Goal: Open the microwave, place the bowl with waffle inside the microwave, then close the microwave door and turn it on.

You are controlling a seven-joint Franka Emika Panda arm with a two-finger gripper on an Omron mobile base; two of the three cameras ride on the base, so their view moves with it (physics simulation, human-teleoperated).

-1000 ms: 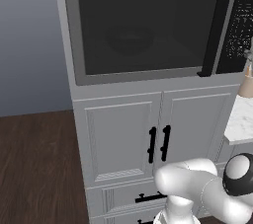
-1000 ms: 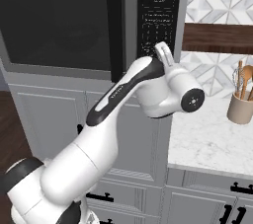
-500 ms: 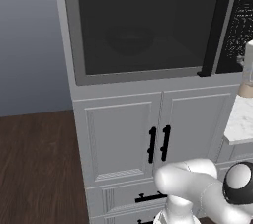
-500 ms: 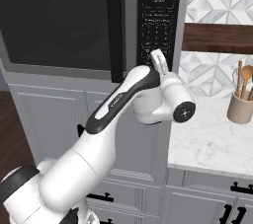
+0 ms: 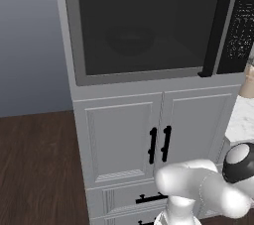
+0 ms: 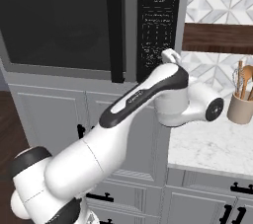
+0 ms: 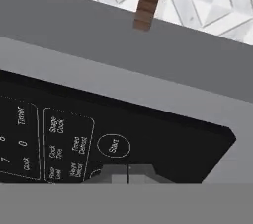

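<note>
The microwave (image 5: 69,45) sits built in above grey cabinets, and the microwave door (image 5: 149,26) is closed, its black bar handle (image 5: 214,30) at the right. Through the tinted glass the bowl (image 5: 130,40) is a dim round shape inside; I cannot make out the waffle. My gripper (image 6: 167,55) is shut and empty, its tip right at the lower right of the black control strip (image 6: 158,25). In the hand view the closed gripper (image 7: 127,172) sits just below the round Start button (image 7: 113,145).
Grey cabinet doors (image 5: 124,140) with short black handles stand under the microwave. To the right are a marble counter (image 6: 212,144), a holder of wooden utensils (image 6: 240,107) and a wooden shelf (image 6: 217,38). Dark wood floor (image 5: 34,169) lies to the left.
The wrist has swung down and to the right while the shut gripper tip has stayed at the lower part of the control strip. Door and bowl are unchanged.
</note>
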